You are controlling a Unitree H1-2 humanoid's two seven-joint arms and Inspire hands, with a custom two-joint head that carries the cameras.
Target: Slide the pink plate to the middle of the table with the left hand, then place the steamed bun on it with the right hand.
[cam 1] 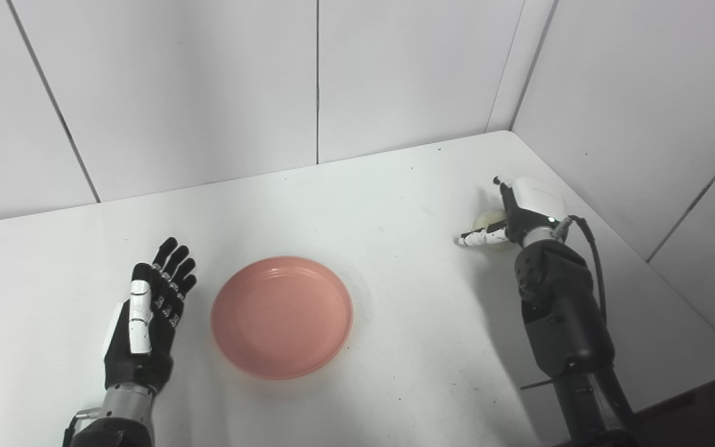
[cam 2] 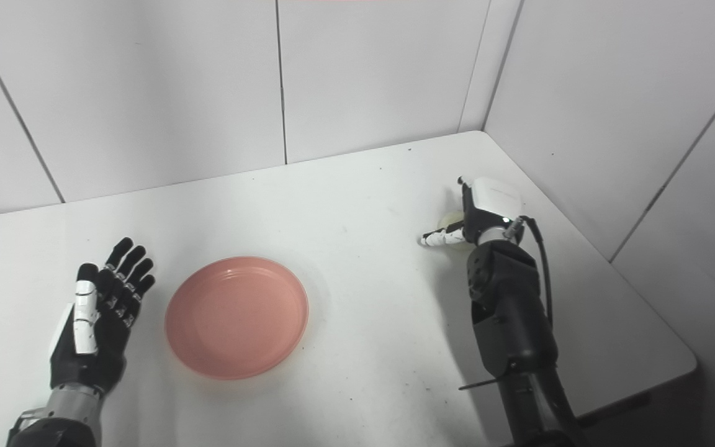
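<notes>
While plate point(cam 1: 282, 315) central — right hand point(cam 1: 522, 214) at bun point(cam 1: 486, 220)

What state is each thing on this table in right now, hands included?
pink plate: upright, empty, flat on the table, apart from both hands.
steamed bun: on the table at the right, mostly hidden behind the right hand.
left hand: open, fingers apart, beside the plate, holding nothing.
right hand: at the bun, around or against it; grip cannot be told.
table: white, bearing the plate and bun.
</notes>
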